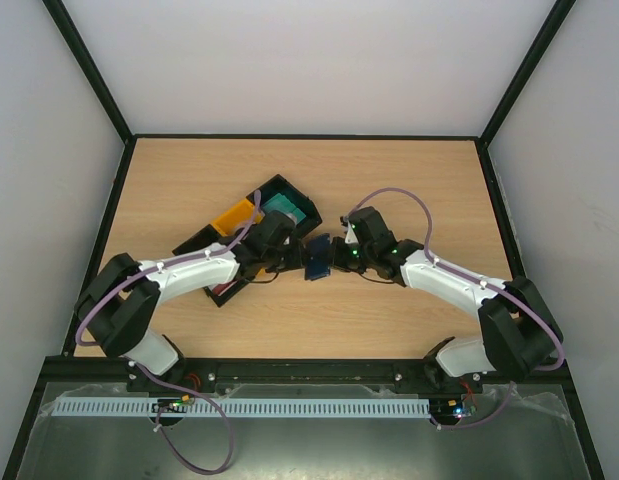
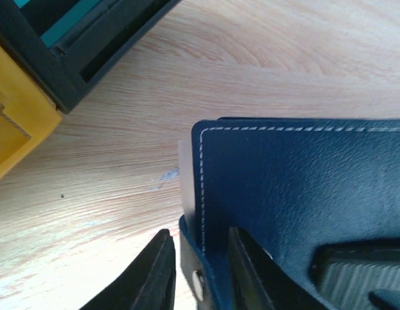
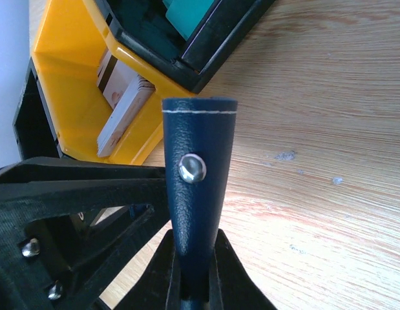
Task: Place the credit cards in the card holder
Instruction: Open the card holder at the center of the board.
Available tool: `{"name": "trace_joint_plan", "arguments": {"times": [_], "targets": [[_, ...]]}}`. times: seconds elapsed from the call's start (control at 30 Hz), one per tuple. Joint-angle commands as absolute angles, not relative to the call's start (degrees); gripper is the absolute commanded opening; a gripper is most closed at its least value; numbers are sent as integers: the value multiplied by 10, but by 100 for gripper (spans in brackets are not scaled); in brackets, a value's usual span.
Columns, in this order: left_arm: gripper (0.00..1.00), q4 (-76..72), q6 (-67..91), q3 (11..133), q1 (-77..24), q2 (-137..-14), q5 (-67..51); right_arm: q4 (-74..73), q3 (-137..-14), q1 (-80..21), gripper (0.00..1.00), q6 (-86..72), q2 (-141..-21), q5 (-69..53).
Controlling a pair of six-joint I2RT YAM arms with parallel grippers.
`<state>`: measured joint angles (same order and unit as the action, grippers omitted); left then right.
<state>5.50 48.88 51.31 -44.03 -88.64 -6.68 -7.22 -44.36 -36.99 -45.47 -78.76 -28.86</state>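
Observation:
The navy card holder (image 1: 317, 262) is held on edge above the table between both arms. My right gripper (image 1: 339, 258) is shut on its lower end (image 3: 196, 194), snap stud facing the camera, fingers (image 3: 195, 237) pressed on both faces. My left gripper (image 1: 294, 262) straddles the holder's (image 2: 303, 187) stitched corner (image 2: 200, 232). Its jaws stand narrowly apart, and a sliver of table shows between the left finger (image 2: 157, 271) and the leather. A whitish credit card's edge (image 2: 185, 181) sticks out of the holder's side. More credit cards (image 3: 125, 106) are stacked in the yellow tray.
A yellow tray (image 1: 234, 217) and a black tray (image 1: 284, 205) with a teal insert sit just behind the left gripper, and another dark tray lies under the left forearm. Bare wooden tabletop (image 1: 409, 190) stretches to the right and back, ringed by a black frame and white walls.

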Motion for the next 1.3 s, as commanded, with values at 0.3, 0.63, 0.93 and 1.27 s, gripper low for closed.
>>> {"name": "trace_joint_plan", "arguments": {"times": [0.3, 0.63, 0.93, 1.27], "targets": [[2, 44, 476, 490, -437, -893, -78, -46, -430, -369, 2, -456, -803, -291], [2, 31, 474, 488, -438, -893, -92, -34, -398, -369, 20, -447, -817, -275], [3, 16, 474, 492, -438, -915, -121, -65, -381, -369, 52, -436, -825, -195], [2, 18, 472, 507, -443, -922, -135, -102, -400, -377, 72, -418, -808, -139]]}}
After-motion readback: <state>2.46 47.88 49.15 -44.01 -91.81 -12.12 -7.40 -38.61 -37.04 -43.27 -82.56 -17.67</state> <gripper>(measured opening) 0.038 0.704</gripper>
